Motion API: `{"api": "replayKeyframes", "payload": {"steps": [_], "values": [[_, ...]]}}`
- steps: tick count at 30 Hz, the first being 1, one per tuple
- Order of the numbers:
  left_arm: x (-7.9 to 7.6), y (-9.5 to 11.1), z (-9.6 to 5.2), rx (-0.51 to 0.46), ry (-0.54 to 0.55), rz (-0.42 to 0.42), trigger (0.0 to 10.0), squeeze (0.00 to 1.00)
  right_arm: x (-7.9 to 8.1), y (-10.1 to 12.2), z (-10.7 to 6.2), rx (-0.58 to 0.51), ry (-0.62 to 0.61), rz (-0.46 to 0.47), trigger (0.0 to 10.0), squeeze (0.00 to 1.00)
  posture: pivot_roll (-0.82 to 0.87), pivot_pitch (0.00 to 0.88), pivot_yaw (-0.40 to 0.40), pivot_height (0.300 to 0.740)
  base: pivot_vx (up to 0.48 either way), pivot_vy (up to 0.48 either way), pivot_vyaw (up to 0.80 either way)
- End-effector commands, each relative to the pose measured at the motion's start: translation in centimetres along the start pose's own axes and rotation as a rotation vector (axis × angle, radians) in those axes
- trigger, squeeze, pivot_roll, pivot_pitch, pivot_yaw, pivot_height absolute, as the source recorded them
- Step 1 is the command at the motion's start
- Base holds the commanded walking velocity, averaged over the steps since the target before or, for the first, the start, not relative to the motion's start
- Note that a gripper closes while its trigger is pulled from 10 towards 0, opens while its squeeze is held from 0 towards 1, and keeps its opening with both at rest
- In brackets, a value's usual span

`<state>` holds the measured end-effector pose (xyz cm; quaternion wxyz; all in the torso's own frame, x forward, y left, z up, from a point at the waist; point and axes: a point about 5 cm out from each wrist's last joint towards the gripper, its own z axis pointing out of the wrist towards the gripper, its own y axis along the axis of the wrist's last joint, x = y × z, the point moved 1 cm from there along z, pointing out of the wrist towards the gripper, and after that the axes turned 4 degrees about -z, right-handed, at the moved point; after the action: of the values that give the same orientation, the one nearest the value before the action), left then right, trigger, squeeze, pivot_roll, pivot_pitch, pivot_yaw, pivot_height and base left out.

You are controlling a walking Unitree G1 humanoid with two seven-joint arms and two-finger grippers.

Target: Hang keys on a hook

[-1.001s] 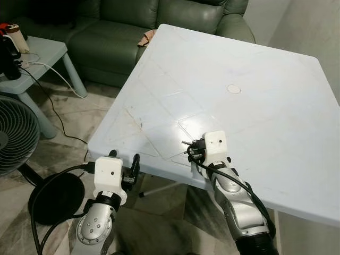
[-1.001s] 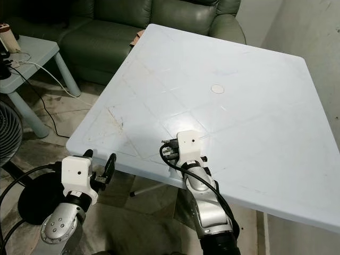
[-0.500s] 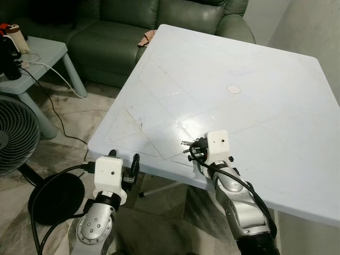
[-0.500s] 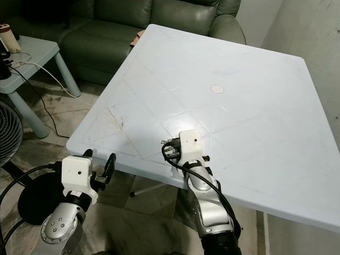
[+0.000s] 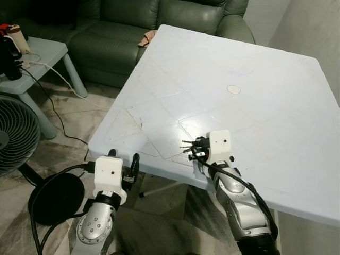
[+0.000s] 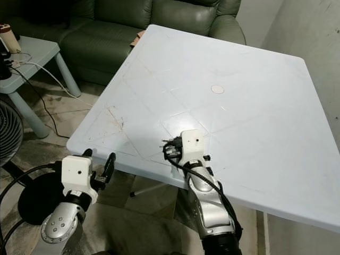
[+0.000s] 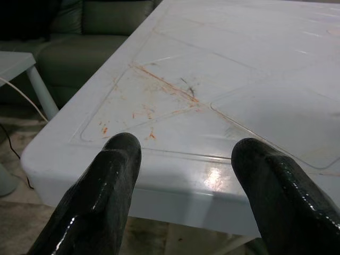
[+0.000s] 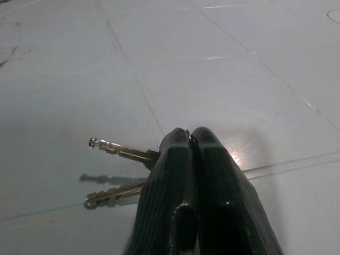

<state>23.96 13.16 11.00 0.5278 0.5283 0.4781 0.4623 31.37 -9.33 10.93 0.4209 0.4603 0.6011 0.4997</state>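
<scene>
My right gripper is shut on the keys over the near edge of the pale blue table. Two metal key blades stick out sideways from between the black fingers. One blade casts a shadow on the tabletop just beneath, so the keys hang slightly above the surface. My left gripper stands open just above the table's near edge, by its left corner, with nothing between its fingers.
A green sofa stands behind the table. To the left are a small light side table with cables, and a floor fan with a round black base. Orange-brown scratches mark the table's near left corner.
My right gripper has stayed in about the same place with the keys in it. The left arm has stayed still.
</scene>
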Motion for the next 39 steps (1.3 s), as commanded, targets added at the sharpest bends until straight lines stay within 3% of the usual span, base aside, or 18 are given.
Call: {"api": "replayKeyframes", "payload": {"steps": [1,6,9,11,13,19,23,25,26,28,29,31,32,34,35,36,39], "values": [[0.1,0.1,0.2,-0.006,0.013,0.006,10.0,0.00,-0.6,1.1,0.2,-0.041,-0.017,0.039,0.0,0.00,-0.01,0.120,-0.086,0.740,0.000,0.000,0.00],[0.1,0.3,0.5,-0.013,0.016,0.007,10.0,0.00,-1.2,1.7,0.6,-0.043,-0.062,0.047,0.0,0.00,-0.01,0.112,-0.084,0.740,0.000,0.000,0.00],[0.2,0.4,0.7,-0.019,0.020,0.005,10.0,0.00,-2.0,1.6,1.1,0.013,-0.125,0.112,0.0,0.00,-0.01,0.111,-0.083,0.740,0.000,0.000,0.00],[0.3,0.4,0.8,-0.022,0.023,0.006,10.0,0.00,-2.8,1.9,1.4,0.029,-0.164,0.245,0.0,0.00,-0.01,0.105,-0.082,0.740,0.000,0.000,0.00],[0.3,0.5,0.9,-0.024,0.024,0.007,10.0,0.00,-3.0,2.2,1.4,0.025,-0.162,0.293,0.0,0.00,-0.01,0.104,-0.082,0.740,0.000,0.000,0.00],[0.6,0.8,1.4,-0.038,0.044,-0.017,10.0,0.00,-3.5,3.6,1.4,-0.045,-0.154,0.337,0.0,0.00,-0.02,0.095,-0.080,0.740,0.000,0.000,0.00],[1.2,1.3,1.9,-0.053,0.074,-0.068,10.0,0.00,-3.3,4.4,1.4,-0.076,-0.118,0.274,0.0,0.00,-0.02,0.088,-0.078,0.740,0.000,0.000,0.00],[1.8,1.7,2.3,-0.068,0.098,-0.080,10.0,0.00,-2.9,4.7,1.4,-0.103,-0.084,0.167,0.0,0.00,-0.02,0.079,-0.074,0.740,0.000,0.000,0.00],[2.1,1.9,2.5,-0.071,0.111,-0.075,10.0,0.00,-2.8,4.8,1.4,-0.117,-0.085,0.132,0.9,0.00,-0.02,0.079,-0.074,0.740,0.000,0.000,0.00],[2.8,2.4,2.9,-0.082,0.138,-0.085,10.0,0.00,-2.8,5.2,1.3,-0.147,-0.070,0.071,0.5,0.00,-0.03,0.073,-0.072,0.740,0.000,0.000,0.00],[3.5,3.0,3.3,-0.099,0.161,-0.103,10.0,0.00,-2.7,5.8,1.1,-0.214,-0.047,0.013,2.2,0.00,-0.03,0.068,-0.070,0.740,0.000,0.000,0.00],[3.7,3.2,3.4,-0.105,0.168,-0.107,10.0,0.00,-2.7,6.0,1.0,-0.238,-0.041,-0.003,2.2,0.00,-0.03,0.068,-0.070,0.740,0.000,0.000,0.00],[3.7,3.2,3.4,-0.105,0.168,-0.108,10.0,0.00,-2.7,6.0,1.0,-0.237,-0.040,-0.003,8.9,0.00,-0.03,0.066,-0.069,0.740,0.000,0.000,0.00],[4.3,4.2,3.8,-0.133,0.183,-0.099,10.0,0.00,-2.8,6.7,0.6,-0.292,-0.005,0.019,8.9,0.00,-0.03,0.060,-0.065,0.740,0.000,0.000,0.00],[4.5,4.5,3.9,-0.141,0.187,-0.097,10.0,0.00,-2.9,6.9,0.5,-0.308,0.005,0.025,10.0,0.00,-0.03,0.060,-0.065,0.740,0.000,0.000,0.00],[5.0,5.7,4.2,-0.180,0.198,-0.079,10.0,0.00,-3.3,7.7,0.1,-0.368,0.020,0.046,10.0,0.00,-0.04,0.047,-0.060,0.740,0.000,0.000,0.00],[5.3,6.6,4.3,-0.219,0.202,-0.068,10.0,0.00,-3.5,8.1,-0.3,-0.409,0.029,0.060,10.0,0.00,-0.04,0.035,-0.053,0.740,0.000,0.000,0.00]]}}
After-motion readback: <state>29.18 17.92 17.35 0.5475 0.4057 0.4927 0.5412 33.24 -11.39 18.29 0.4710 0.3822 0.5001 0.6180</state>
